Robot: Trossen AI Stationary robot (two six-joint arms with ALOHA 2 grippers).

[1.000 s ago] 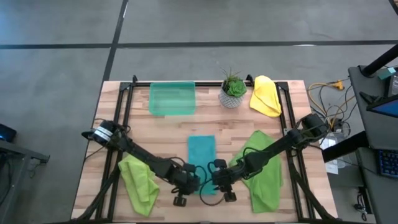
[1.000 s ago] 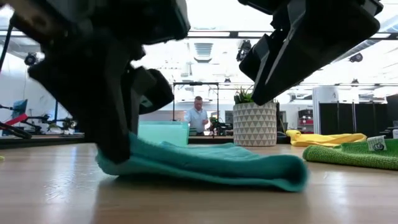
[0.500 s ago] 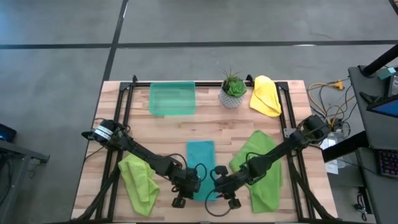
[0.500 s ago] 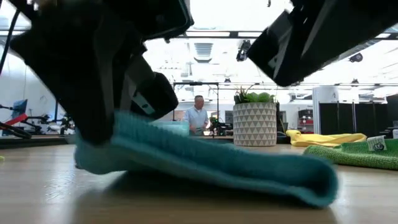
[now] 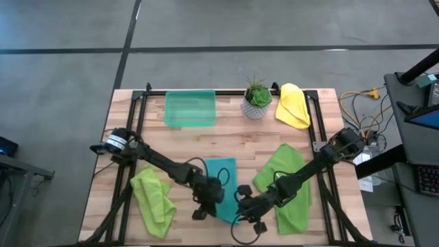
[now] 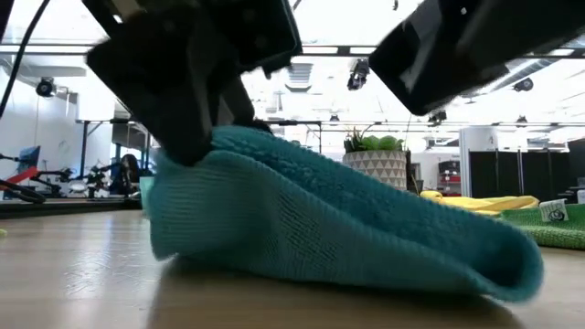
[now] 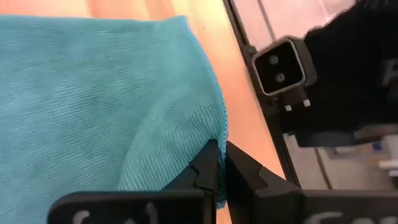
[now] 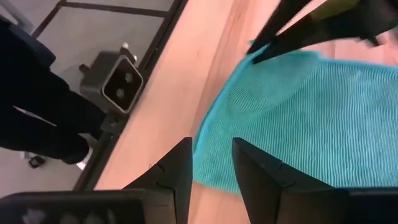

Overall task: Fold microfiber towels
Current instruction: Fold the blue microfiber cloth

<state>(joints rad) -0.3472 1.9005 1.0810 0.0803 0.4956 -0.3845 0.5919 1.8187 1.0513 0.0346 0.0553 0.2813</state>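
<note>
Teal towel (image 5: 223, 180) corner is pinched by closed left pincer (image 7: 221, 163) & lifted off counter (image 5: 226, 139), prob. to fold it; right pincer (image 8: 211, 163) is held part-open, empty, beside the near edge.

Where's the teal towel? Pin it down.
High view: teal towel at the table's front center, between two green towels, its near edge pinched by the left end effector.
</note>
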